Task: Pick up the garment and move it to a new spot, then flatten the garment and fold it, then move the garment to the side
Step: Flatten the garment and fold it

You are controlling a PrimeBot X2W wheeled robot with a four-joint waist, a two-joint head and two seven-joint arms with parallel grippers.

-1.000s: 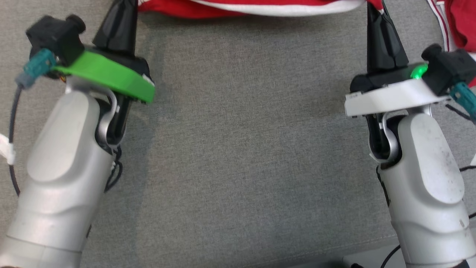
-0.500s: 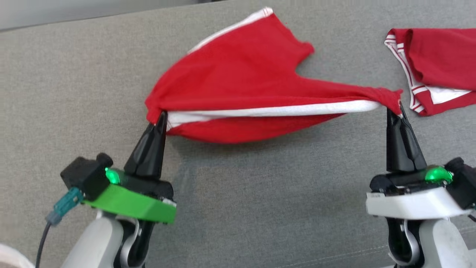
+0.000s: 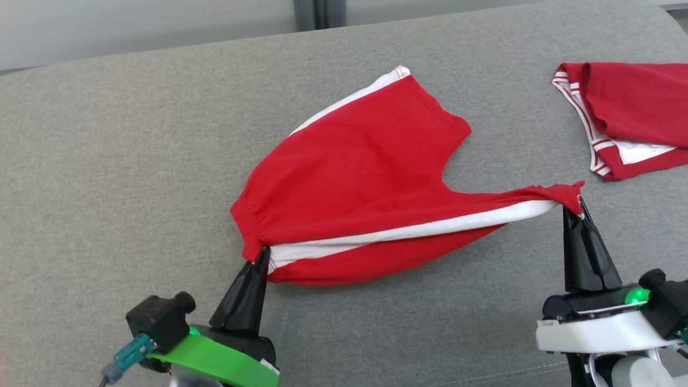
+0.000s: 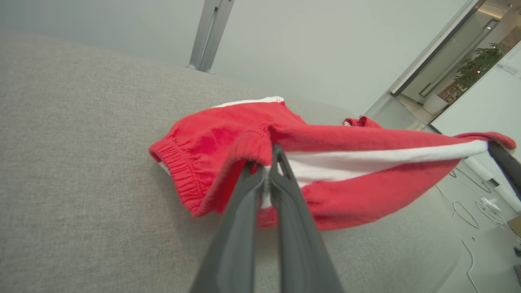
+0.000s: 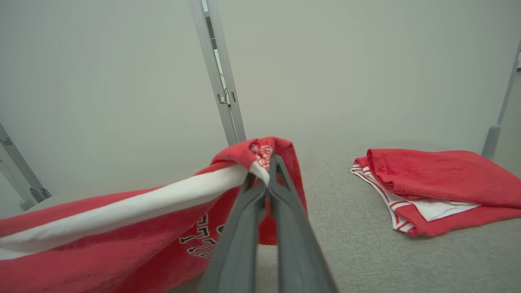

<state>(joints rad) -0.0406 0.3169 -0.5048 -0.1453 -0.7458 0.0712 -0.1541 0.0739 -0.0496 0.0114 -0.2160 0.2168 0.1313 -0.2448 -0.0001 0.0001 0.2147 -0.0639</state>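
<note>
Grey upholstery [image 3: 134, 134] carries the red garment [image 3: 349, 177], stretched taut between both claws. The left claw [image 3: 263, 253] pinches its elastic corner and the right claw [image 3: 571, 210] pinches its striped end. Folded red clothing [image 3: 634, 107] lies beyond, apart.

Left gripper [image 3: 262, 253] low left in head view; fingers pressed together, tips pinching the garment [image 3: 355, 177] at its gathered edge; pointing up, tilted slightly right; green wrist mount [image 3: 215, 361] below. Right gripper [image 3: 573, 207] low right; fingers closed on the garment's other end; pointing almost straight up, tips farther forward than the left's; white wrist mount [image 3: 596, 333]; grippers well apart.
</note>
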